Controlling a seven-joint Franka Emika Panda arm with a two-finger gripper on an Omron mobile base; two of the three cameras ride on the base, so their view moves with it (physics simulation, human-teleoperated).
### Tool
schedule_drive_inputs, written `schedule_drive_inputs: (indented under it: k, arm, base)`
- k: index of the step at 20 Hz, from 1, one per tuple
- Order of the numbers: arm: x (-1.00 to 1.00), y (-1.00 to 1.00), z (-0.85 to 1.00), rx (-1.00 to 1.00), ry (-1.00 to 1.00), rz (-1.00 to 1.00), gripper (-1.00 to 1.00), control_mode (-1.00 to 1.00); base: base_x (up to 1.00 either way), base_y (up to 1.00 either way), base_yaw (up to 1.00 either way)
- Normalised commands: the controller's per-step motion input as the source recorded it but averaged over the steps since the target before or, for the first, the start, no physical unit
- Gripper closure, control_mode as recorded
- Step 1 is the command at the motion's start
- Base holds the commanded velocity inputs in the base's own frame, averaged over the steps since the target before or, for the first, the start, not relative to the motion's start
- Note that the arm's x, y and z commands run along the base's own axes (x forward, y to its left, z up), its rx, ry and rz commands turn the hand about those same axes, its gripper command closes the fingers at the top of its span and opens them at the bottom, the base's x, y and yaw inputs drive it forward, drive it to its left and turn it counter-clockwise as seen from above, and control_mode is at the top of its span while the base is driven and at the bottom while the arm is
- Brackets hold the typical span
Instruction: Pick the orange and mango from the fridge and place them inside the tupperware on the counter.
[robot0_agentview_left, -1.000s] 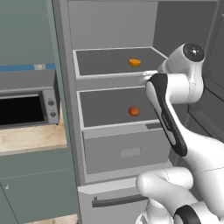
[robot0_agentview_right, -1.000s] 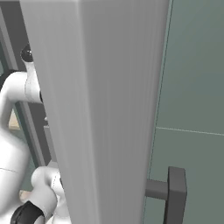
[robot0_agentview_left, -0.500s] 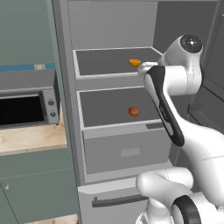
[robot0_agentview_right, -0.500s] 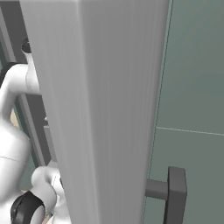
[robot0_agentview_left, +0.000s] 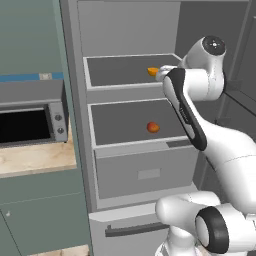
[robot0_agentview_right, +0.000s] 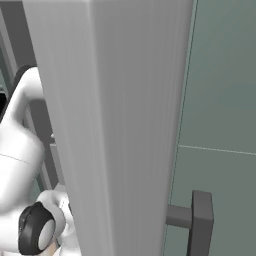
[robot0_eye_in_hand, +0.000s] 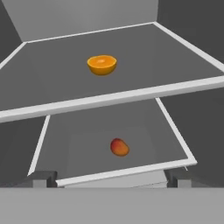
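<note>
On the left a microwave (robot0_agentview_left: 30, 120) sits on the beige surface (robot0_agentview_left: 35, 159); no tub is seen there. To its right the fridge (robot0_agentview_left: 131, 165) stands open so the arm can reach inside. The orange (robot0_eye_in_hand: 101, 64) lies on the upper shelf (robot0_eye_in_hand: 109, 99), the mango (robot0_eye_in_hand: 119, 147) on the lower shelf, both free. The gripper (robot0_eye_in_hand: 110, 178) holds nothing, its fingertips spread wide, apparently to fit around the orange.

Grey microwave (robot0_agentview_left: 30, 120); grey-green wall panel (robot0_agentview_right: 220, 75) beside.
</note>
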Motion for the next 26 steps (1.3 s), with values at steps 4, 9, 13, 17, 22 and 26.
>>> schedule_drive_inputs:
  k: [4, 9, 13, 17, 22, 26]
  arm:
    - [0.51, 0.00, 0.00, 0.00, 0.00, 0.00, -1.00, -1.00]
    - [0.48, 0.00, 0.00, 0.00, 0.00, 0.00, -1.00, -1.00]
    - [0.55, 0.00, 0.00, 0.00, 0.01, 0.00, -1.00, -1.00]
    - [0.58, 0.00, 0.00, 0.00, 0.03, 0.00, -1.00, -1.00]
    - [0.57, -0.01, 0.00, 0.00, 0.02, 0.00, -1.00, -1.00]
    - [0.45, -0.02, -0.04, 0.00, 0.01, 0.00, -1.00, -1.00]
  base:
    - [0.00, 0.00, 0.00]
    - [0.00, 0.00, 0.00]
    - [0.00, 0.00, 0.00]
    - [0.00, 0.00, 0.00]
    - [0.00, 0.00, 0.00]
    - [0.00, 0.00, 0.00]
